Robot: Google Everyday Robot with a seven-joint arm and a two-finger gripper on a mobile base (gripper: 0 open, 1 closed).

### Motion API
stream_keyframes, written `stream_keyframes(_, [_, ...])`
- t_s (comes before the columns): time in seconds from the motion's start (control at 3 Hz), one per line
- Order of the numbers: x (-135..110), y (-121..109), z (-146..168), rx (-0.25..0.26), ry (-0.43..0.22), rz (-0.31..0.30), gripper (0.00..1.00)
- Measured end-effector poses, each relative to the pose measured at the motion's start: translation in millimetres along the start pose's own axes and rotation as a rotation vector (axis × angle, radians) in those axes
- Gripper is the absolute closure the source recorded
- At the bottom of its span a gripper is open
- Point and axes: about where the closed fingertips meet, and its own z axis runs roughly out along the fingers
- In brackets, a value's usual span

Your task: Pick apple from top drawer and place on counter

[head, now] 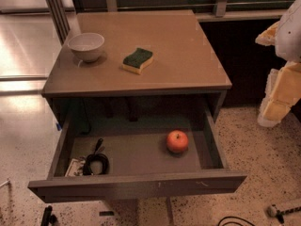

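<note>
The top drawer [141, 182] is pulled open below the counter [183, 55]. The apple [177, 141], red-orange and round, lies on the drawer floor in the right half, near the right wall. My gripper [275, 102] hangs at the right edge of the view, white and yellowish, beside the table's right side. It is well above the drawer, well to the right of the apple and apart from it. It holds nothing that I can see.
A white bowl [86, 46] and a green-and-yellow sponge [138, 60] stand on the counter's left half. A coiled black cable [96, 163] and a small card lie in the drawer's left corner. Cables lie on the speckled floor [263, 173].
</note>
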Motion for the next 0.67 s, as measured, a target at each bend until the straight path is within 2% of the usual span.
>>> stream_keyframes(0.33, [0.0, 0.0, 0.0, 0.000, 0.000, 0.000, 0.00])
stream_keyframes(0.67, [-2.2, 1.6, 9.5, 0.000, -0.027, 0.001, 0.18])
